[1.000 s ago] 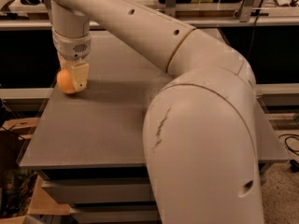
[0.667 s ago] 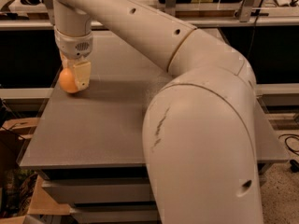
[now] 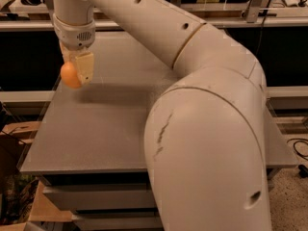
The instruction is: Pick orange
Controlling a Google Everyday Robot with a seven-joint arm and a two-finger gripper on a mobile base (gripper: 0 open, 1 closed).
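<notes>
Beneath the pincer [image 3: 76, 76] lies a grey tabletop [image 3: 110, 129], with dark shelving behind. The pincer pinches the orange [image 3: 70, 75], holding it above the tabletop's left edge. To the pincer's right, the bulky white arm [image 3: 207, 143] hides much of the tabletop.

Your arm [image 3: 144, 18] is all smooth cream-white shell: fat rounded tubes with small dark holes dotted along them. A thin tan seam rings the joint, and a dark scratch runs down the big near housing. The wrist has a ribbed collar with a little grille. The gripper [image 3: 77, 75] hangs upper left, over the table's [image 3: 96, 129] left edge, and its fingers [image 3: 85, 67] are pale yellowish cream.
</notes>
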